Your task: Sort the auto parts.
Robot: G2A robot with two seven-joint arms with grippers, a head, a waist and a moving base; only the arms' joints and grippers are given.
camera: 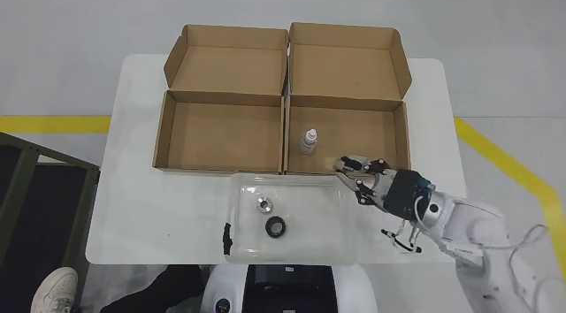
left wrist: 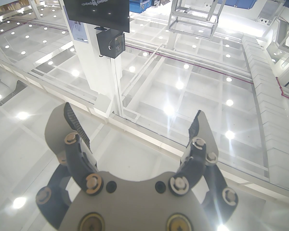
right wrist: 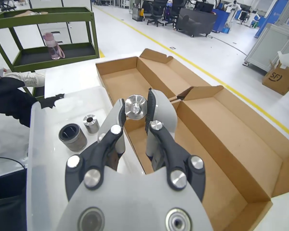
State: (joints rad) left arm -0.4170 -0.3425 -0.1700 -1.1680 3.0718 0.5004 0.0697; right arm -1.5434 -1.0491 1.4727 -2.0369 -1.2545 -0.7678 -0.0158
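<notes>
My right gripper [camera: 347, 166] [right wrist: 135, 99] is shut on a silver disc-shaped part [right wrist: 135, 108]. It hovers over the front edge of the right cardboard box [camera: 389, 141] [right wrist: 226, 131], by the far right corner of the clear plastic tray [camera: 305, 244] [right wrist: 36, 121]. A small silver cylinder [camera: 263, 204] [right wrist: 91, 123] and a dark ring-shaped sleeve [camera: 277, 225] [right wrist: 73, 137] lie in the tray. One pale part [camera: 308, 141] stands upright in the right box. The left cardboard box [camera: 221, 136] [right wrist: 120, 80] holds nothing. My left gripper [left wrist: 133, 111] is open and points at the ceiling.
Both boxes have their lids folded back toward the table's far side [camera: 265, 70]. A green cart [camera: 40, 185] [right wrist: 50, 27] stands off the table's left side. Bare white tabletop [camera: 150, 207] lies left of the tray.
</notes>
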